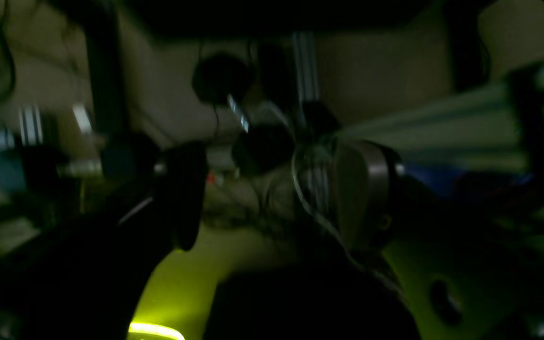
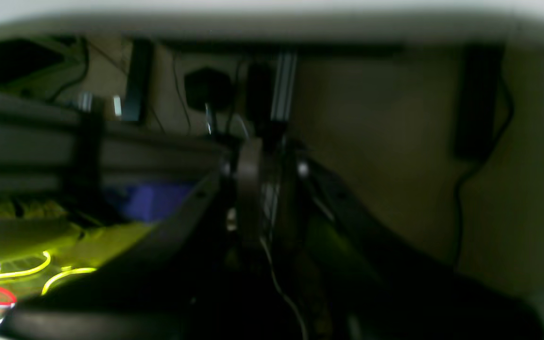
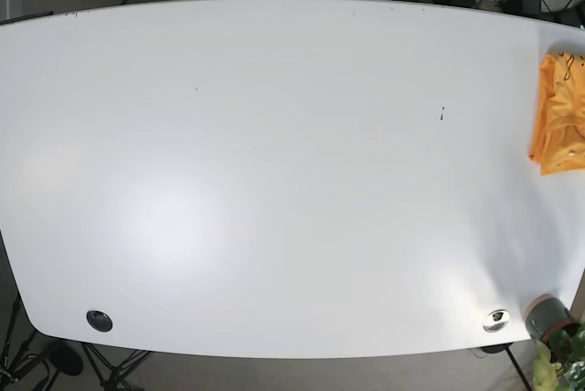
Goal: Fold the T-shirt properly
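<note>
T-shirt (image 3: 559, 115), orange, lies bunched at the white table's (image 3: 274, 181) far right edge; jaws' state unreadable.

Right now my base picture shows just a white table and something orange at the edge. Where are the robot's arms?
Observer: Both wrist cameras sit low; the right wrist view has the white table edge above it.
Operator: Any shirt down there?
Observer: A yellow-green cloth with glowing yellow lines and a red heart.
Operator: Is the left gripper holding it?
Observer: Left gripper stands open; too blurred to see any grasp.
</note>
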You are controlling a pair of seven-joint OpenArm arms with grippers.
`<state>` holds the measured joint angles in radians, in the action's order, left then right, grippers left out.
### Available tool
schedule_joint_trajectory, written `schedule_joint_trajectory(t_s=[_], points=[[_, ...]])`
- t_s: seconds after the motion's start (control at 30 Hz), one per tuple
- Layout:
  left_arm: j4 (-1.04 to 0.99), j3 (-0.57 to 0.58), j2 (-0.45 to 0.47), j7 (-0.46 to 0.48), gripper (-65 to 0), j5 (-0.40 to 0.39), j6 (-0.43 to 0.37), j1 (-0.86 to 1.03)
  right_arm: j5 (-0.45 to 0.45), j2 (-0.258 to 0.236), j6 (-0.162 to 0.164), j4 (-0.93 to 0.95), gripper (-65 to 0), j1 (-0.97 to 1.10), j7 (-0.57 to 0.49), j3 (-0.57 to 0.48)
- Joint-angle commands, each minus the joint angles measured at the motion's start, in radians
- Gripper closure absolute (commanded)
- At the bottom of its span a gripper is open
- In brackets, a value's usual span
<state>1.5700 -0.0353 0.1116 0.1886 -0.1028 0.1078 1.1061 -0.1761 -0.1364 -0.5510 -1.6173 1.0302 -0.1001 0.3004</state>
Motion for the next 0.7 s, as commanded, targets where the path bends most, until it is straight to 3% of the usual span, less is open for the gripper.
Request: schedule_joint_trajectory(t_s=[0.0, 0.4, 0.67], points=[[-0.036, -0.004, 0.023, 0.024, -39.0, -0.025, 0.002, -0.005, -0.009, -0.007, -0.013, 0.047, -7.9, 0.019, -0.02, 0.003], [-0.334, 0.025, 0.032, 0.025, -39.0, -0.021, 0.002, -0.149, -0.004, -0.007, -0.017, 0.331, -7.9, -0.109, -0.02, -0.002], [-0.25, 0.027, 0.032, 0.022, -39.0, -0.019, 0.002, -0.102, -0.004, -0.007, -0.017, 0.28, -7.9, -0.075, -0.016, -0.002]])
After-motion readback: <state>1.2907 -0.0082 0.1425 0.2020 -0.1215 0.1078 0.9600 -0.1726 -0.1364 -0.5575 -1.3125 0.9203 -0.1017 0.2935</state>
